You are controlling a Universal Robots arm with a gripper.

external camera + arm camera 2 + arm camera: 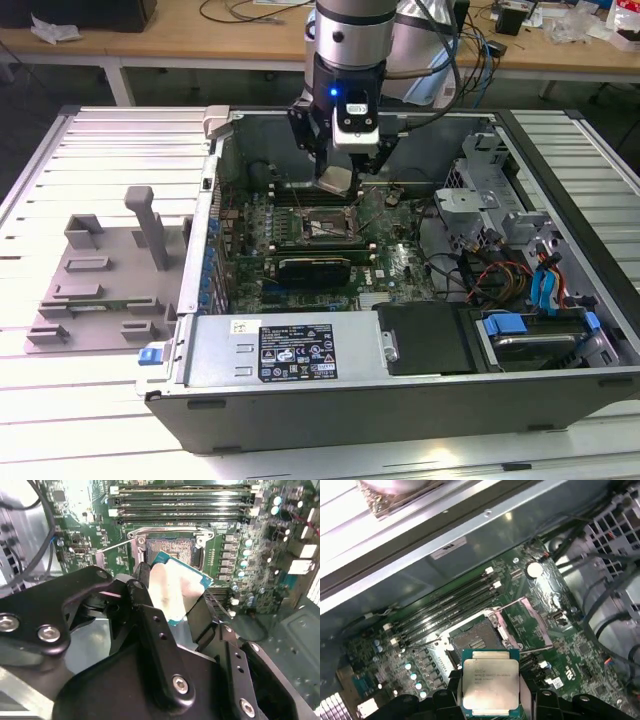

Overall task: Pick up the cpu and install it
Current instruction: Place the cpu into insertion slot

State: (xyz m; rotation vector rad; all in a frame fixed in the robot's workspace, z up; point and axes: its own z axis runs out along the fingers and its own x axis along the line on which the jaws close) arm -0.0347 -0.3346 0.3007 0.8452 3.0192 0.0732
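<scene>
My gripper (337,180) hangs inside the open computer case, shut on the cpu (334,177). The cpu is a flat square chip with a silver top and a thin pale-green edge. In the second wrist view the cpu (179,586) sits clamped between two black fingers (142,587), tilted above the board. In the first wrist view the cpu (490,682) hovers just short of the open socket (474,641). The socket's metal frame is raised and its contact field is bare. In the exterior view the socket (318,226) lies just below and in front of the gripper.
The case wall (212,190) stands between the board and a grey plastic tray (95,285) at the exterior view's left. Memory slots (180,502) run beside the socket. A drive cage (485,185), loose cables (500,275) and a power supply (290,350) crowd the case.
</scene>
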